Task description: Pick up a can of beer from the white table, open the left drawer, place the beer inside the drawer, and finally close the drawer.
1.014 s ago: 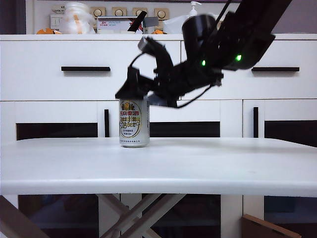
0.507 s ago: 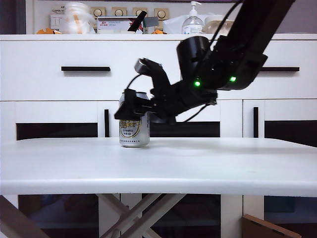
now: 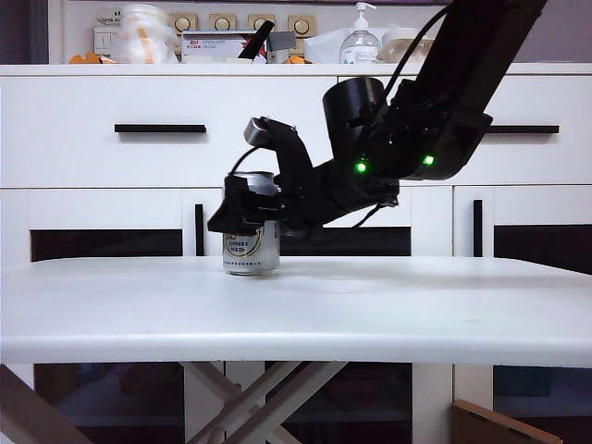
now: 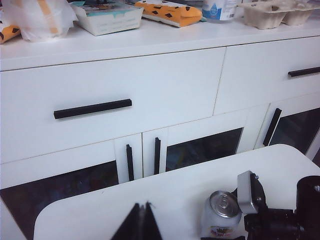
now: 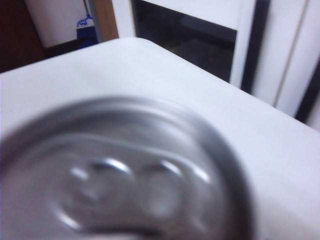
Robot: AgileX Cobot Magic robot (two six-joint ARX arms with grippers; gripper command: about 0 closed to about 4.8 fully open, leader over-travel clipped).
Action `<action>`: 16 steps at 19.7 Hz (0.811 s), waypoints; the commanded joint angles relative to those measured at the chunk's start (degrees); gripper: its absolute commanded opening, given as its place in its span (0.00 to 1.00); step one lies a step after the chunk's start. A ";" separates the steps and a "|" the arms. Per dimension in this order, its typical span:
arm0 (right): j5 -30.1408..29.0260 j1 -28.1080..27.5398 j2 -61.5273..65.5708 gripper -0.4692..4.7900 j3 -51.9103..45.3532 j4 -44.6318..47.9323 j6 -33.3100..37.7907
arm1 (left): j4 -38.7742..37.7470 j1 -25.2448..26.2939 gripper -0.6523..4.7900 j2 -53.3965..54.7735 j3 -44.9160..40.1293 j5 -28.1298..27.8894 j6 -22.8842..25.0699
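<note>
Can: the can of beer (image 3: 251, 248) is standing upright on the white table (image 3: 388, 305).
Right gripper (image 3: 248, 205): fingers are spreading wide around the can's top.
Left gripper (image 4: 141, 222): fingers are pressing together, empty, hovering above the table's edge.
Handling: likely smooth, thin-walled, dentable; gripping mid-body seems best.

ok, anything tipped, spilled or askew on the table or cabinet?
Nothing stands out. The can of beer stands upright on the white table, no spill. Right gripper is at its top, jaws open; left gripper shut, apart. Both drawers closed flush.

1 can of beer (image 3: 251, 248), 1 white table (image 3: 370, 314), 2 drawers (image 3: 139, 129), 2 claws (image 3: 242, 211).
</note>
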 commanded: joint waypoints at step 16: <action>-0.07 0.17 -4.83 0.46 0.20 1.77 0.28 | -0.09 0.00 0.11 -0.09 0.13 0.20 0.04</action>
